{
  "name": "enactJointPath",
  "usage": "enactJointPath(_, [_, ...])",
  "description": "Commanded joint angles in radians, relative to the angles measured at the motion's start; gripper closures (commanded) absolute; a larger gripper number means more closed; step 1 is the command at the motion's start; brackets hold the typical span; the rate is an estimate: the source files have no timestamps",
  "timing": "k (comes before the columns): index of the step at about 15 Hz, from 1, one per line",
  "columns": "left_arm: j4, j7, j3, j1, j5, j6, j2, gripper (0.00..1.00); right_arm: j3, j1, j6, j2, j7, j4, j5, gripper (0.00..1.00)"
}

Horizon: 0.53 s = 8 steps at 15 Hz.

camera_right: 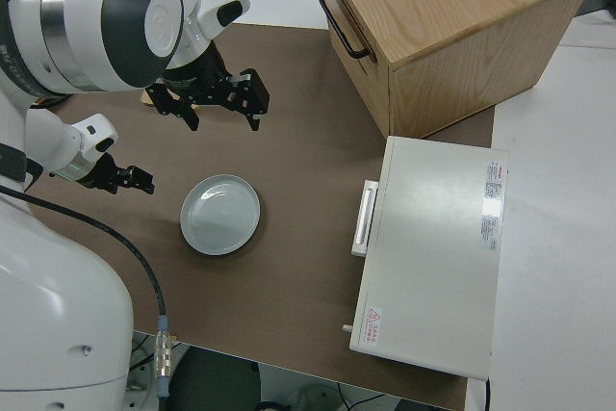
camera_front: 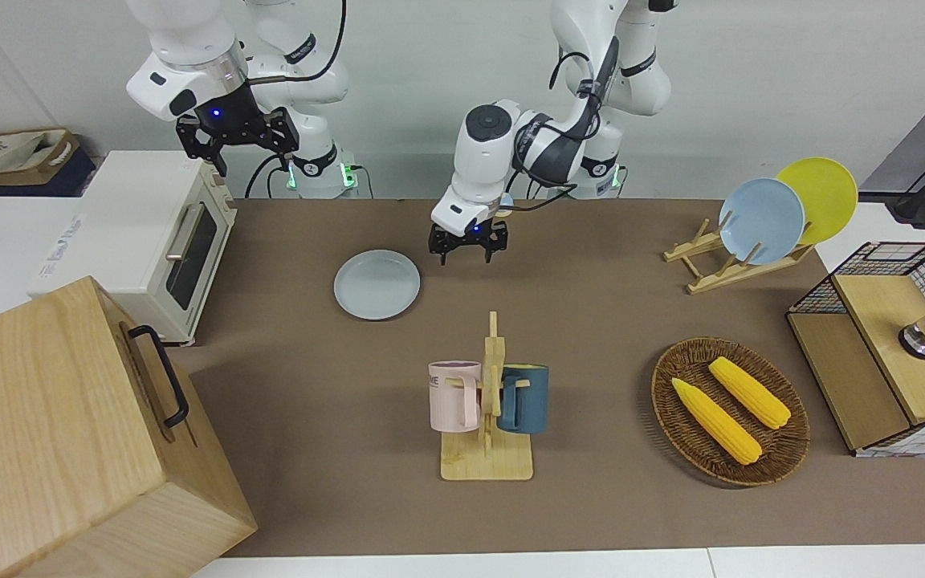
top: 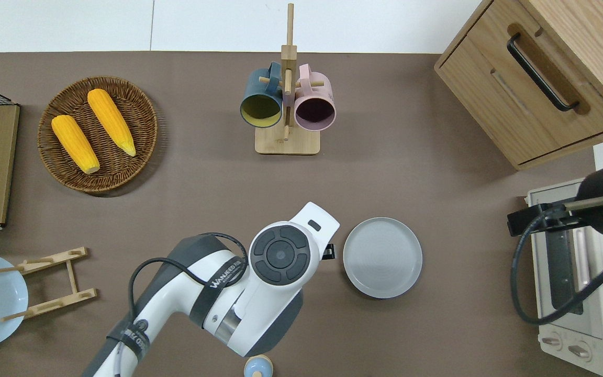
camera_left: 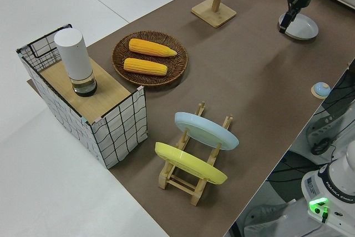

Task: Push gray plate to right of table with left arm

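— So, starting at the right arm's end of the table [camera_front: 591, 313]: what is sitting there?

— A wooden cabinet [camera_front: 69, 433] with a black handle, then a boxy cream toaster oven [camera_front: 141, 233]. The right arm [camera_front: 189, 72] is parked. The gray plate [camera_front: 376, 284] is lying flat on the matte brown top, near the oven and nearer to the robots than the mug rack [camera_front: 488, 425].

— And the left gripper [camera_front: 468, 249]?

— It is hanging just off the table, over bare top beside the plate, toward the left arm's end. It is touching nothing, and its two black fingers are standing apart and holding nothing.

— Is the push looking finished?

— I am judging that it largely is; the plate is resting well inside the right arm's half.

— What is worrying you if it pushes again?

— The plate is round, shallow and smooth, with only a low rim. A fingertip coming in too high could be riding over that rim. An off-centre shove could be spinning the plate off course, and a long one could be knocking it into the oven.

— Anything else?

— A pink mug [camera_front: 454, 395] and a dark blue mug [camera_front: 523, 397] are hanging on the wooden rack, well apart from the plate.
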Motion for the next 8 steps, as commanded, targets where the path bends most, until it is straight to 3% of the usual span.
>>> enactJointPath(1, [-0.016,0.108,-0.003,0.062,-0.035,-0.11,-0.085,0.01,0.016,-0.019,-0.016,-0.002,0.012,0.009,0.004,0.017])
enactJointPath(8, [-0.016,0.281,-0.003,0.181,-0.035,-0.289,-0.19,0.01,0.016,-0.02,-0.016,-0.002,0.013,0.009,0.004,0.017])
